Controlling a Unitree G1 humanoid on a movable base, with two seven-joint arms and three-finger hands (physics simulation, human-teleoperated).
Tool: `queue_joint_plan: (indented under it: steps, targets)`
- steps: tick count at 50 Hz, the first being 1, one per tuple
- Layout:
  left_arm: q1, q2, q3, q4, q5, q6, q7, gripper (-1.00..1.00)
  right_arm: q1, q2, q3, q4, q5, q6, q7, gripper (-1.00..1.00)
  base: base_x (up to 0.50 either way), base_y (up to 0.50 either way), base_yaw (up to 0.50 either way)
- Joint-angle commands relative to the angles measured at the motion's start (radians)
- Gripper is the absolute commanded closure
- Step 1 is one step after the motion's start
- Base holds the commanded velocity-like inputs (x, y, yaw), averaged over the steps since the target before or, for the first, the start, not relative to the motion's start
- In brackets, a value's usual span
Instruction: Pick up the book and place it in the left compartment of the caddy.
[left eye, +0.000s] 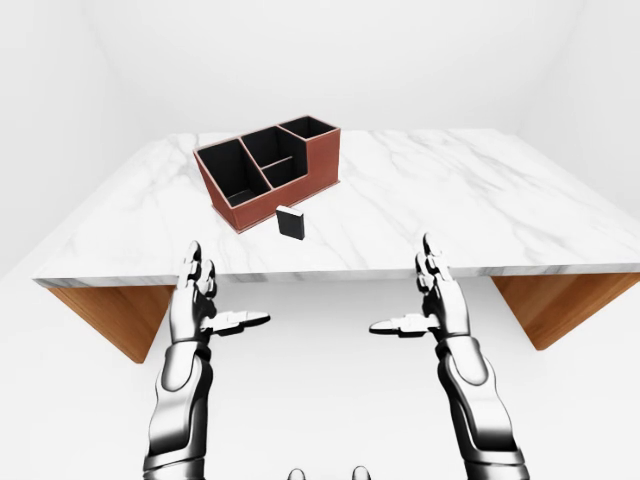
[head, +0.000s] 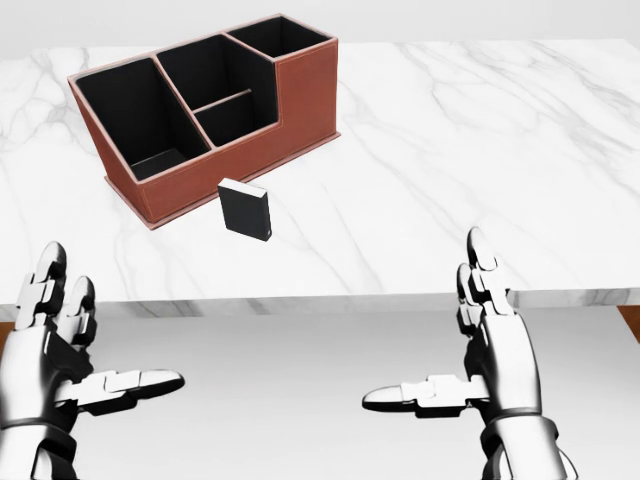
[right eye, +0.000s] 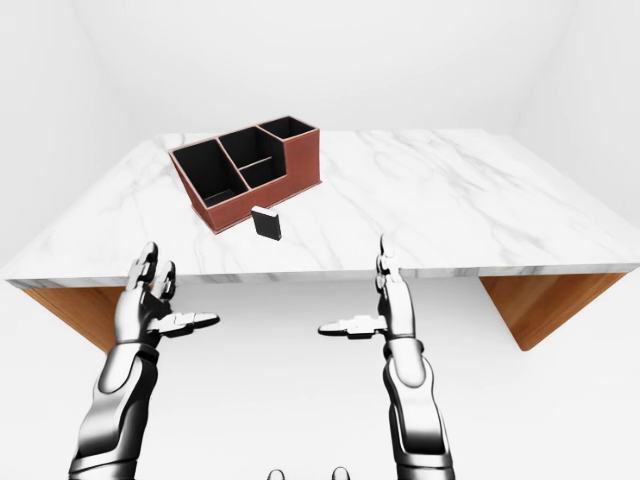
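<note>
book (head: 245, 209) x1 | caddy (head: 300, 90) x1, four compartments | hands x2, spread

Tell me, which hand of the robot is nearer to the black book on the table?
Left, though only slightly. The left hand is open, below and left of the book in the left-eye view. The right hand, also open, is below and farther right. Neither touches it.

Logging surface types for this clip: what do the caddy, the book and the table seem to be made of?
Caddy: reddish-brown matte walls, leather-like, with black lining.
Book: plain black matte cover, material unclear.
Table: white top with grey veins, like polished marble; the left-eye view shows orange-brown, wood-like supports underneath.
These are simulator renders, so this is look only.
</note>
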Motion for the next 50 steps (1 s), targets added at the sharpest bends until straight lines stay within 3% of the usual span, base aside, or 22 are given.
queue_joint_plan:
  steps: [1, 14, 20, 27, 35, 50]
  targets:
    - [-0.009, 0.038, 0.076, 0.018, -0.071, -0.001, -0.012, -1.0, 0.02, 0.002, 0.004, -0.096, -0.005, 0.0, 0.0, -1.0, 0.0, 0.0, 0.0]
    - [0.005, 0.063, 0.138, -0.019, -0.106, 0.016, -0.019, -1.0, 0.053, 0.005, 0.021, -0.33, -0.041, 0.0, 0.009, -1.0, 0.0, 0.0, 0.0]
    - [0.009, 0.075, 0.169, -0.049, -0.123, 0.035, -0.019, -1.0, 0.059, 0.005, 0.037, -0.434, -0.066, 0.0, 0.022, -1.0, 0.0, 0.0, 0.0]
    - [0.013, 0.079, 0.186, -0.05, -0.125, 0.031, -0.022, -1.0, 0.073, 0.011, 0.053, -0.499, -0.084, 0.0, 0.02, -1.0, 0.0, 0.0, 0.0]
    - [0.024, 0.083, 0.205, -0.053, -0.143, 0.033, -0.026, -1.0, 0.088, 0.009, 0.062, -0.503, -0.095, 0.0, 0.027, -1.0, 0.09, 0.0, 0.0]
    - [0.032, 0.079, 0.216, -0.071, -0.146, 0.041, -0.029, -1.0, 0.104, 0.01, 0.066, -0.494, -0.089, 0.0, 0.028, -1.0, 0.41, 0.0, 0.0]
